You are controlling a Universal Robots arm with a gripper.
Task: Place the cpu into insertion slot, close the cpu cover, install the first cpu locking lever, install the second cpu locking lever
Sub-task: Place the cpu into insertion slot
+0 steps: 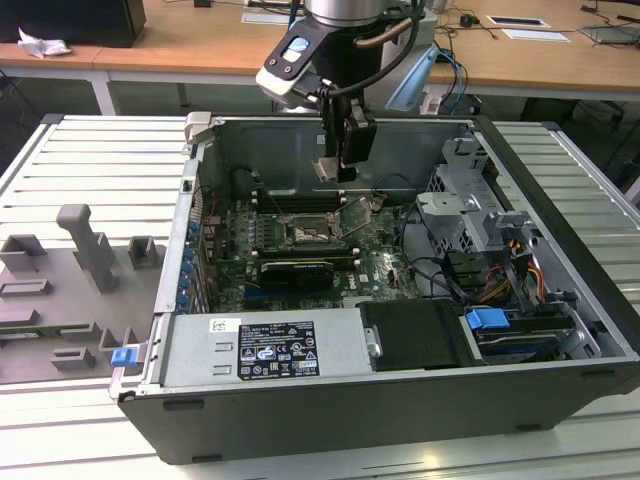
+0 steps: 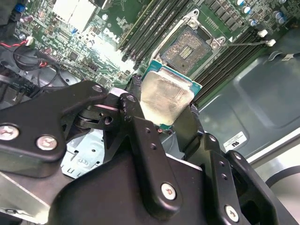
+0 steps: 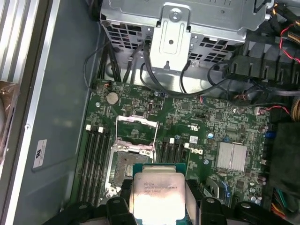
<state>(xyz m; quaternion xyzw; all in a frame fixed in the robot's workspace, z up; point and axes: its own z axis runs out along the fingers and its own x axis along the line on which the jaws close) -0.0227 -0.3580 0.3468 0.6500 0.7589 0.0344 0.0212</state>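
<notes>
My gripper (image 1: 337, 168) hangs inside the open computer case, above the motherboard, shut on the cpu (image 1: 327, 169). The cpu (image 2: 165, 93) is a small square chip with a pale silver top on a green base, clamped by its edges between the black fingers (image 2: 135, 112). It hovers a short way above and beside the insertion slot (image 2: 190, 47), a dark square recess with a silvery rim. In the first wrist view the cpu (image 3: 157, 190) covers part of the insertion slot (image 3: 125, 164). The cpu cover (image 3: 136, 127) stands swung up on its hinge, and thin locking levers (image 1: 352, 218) stick up beside the slot.
Long black memory slots (image 3: 93, 159) flank the socket. A black graphics card (image 1: 292, 270) lies near the front, with a power supply (image 1: 262, 350) before it. A metal drive cage (image 1: 470, 215) with cables stands at the exterior view's right. Grey fixtures (image 1: 85, 255) lie outside the case.
</notes>
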